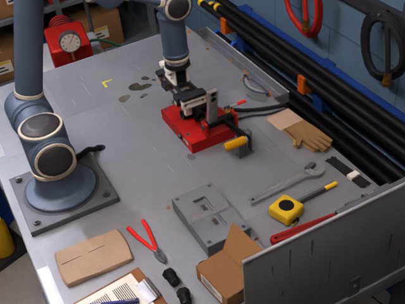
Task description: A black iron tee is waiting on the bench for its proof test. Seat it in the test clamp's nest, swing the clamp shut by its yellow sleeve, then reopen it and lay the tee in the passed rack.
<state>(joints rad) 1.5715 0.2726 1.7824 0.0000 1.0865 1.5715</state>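
Note:
My gripper (pixel 193 113) is open and holds nothing, standing low over the red test clamp (pixel 198 127) in the middle of the bench. The black iron tee (pixel 199 115) sits in the clamp's nest between my fingers, partly hidden by them. The clamp's arm lies swung out to the right, and its yellow sleeve (pixel 235 143) rests on a small grey stand off the base's right corner. The grey passed rack (pixel 211 217) lies nearer the front of the bench, apart from the clamp.
An open cardboard box (pixel 225 266) stands at the front beside the rack. A wrench (pixel 286 184), a yellow tape measure (pixel 286 209) and a glove (pixel 302 131) lie on the right. Red pliers (pixel 147 240) and two black fittings (pixel 176 284) lie at the front.

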